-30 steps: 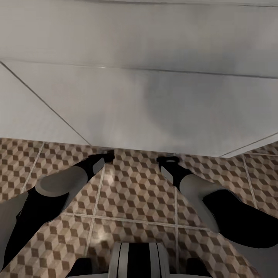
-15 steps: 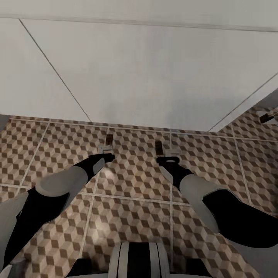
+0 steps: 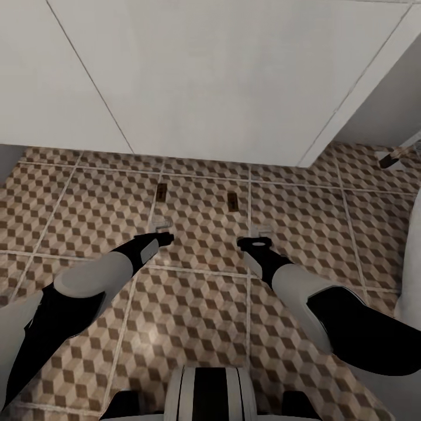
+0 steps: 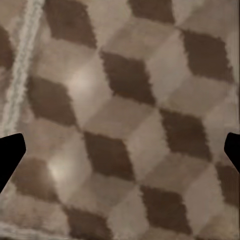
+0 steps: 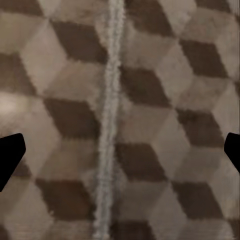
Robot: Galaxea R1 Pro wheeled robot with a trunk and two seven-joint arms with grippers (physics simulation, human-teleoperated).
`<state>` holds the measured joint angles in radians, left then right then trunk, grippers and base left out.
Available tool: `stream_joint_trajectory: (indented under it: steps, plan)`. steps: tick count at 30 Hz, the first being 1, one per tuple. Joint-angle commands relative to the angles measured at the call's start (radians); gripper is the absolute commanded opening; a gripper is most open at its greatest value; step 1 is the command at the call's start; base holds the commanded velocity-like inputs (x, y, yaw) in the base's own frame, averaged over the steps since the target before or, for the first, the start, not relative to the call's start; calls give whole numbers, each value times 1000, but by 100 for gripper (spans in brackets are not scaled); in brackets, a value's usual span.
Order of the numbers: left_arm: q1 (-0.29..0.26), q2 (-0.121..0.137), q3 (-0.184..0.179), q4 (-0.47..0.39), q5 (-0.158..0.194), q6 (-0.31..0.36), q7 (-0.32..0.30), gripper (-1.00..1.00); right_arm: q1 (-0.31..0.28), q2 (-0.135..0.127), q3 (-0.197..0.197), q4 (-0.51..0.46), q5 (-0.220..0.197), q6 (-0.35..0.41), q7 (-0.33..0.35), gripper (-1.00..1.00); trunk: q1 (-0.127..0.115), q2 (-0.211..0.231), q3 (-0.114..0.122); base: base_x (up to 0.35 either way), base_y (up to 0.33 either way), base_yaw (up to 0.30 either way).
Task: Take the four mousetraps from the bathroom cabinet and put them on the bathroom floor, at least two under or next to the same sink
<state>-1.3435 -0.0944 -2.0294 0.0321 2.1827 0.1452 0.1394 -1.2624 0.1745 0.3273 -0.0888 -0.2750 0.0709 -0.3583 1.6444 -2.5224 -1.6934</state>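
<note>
left gripper (image 3: 166, 238): fingers apart, empty
right gripper (image 3: 248, 241): fingers apart, empty
mousetraps (image 3: 162, 190) (image 3: 232, 200): on bathroom floor (image 3: 199, 304)
writing: none legible

We see the bathroom floor (image 3: 199, 304) of large square tiles printed with a brown, beige and grey cube pattern, smooth and faintly glossy, with soft pale highlights; its thin pale grout lines look matt and slightly rough in the wrist views (image 5: 107, 125). Near the floor's far edge we note two small flat brown rectangular mousetraps (image 3: 162, 190) (image 3: 232, 200), wood-like and matt, too small for finer detail. The white boxy vanity (image 3: 204, 76) above them appears smooth and satin. The arms (image 3: 93, 280) wear glossy black and matt grey plastic-like shells.
</note>
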Motion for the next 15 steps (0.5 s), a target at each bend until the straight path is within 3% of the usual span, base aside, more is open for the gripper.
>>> stream_joint_trajectory:
  steps: [1,8,15]
  plan:
    - [0,-1,-8,2,8,5,2,100,0,0,9,-2,-6,7,-5,100,-1,0,0,-334,-94,0]
    - [0,-1,-9,0,8,5,2,100,0,0,9,-2,-6,7,-5,100,-1,0,0,-284,-53,0]
    - [0,-2,-8,-2,8,4,2,100,0,0,9,-2,-6,7,-5,100,-1,0,1,-96,-10,-16]
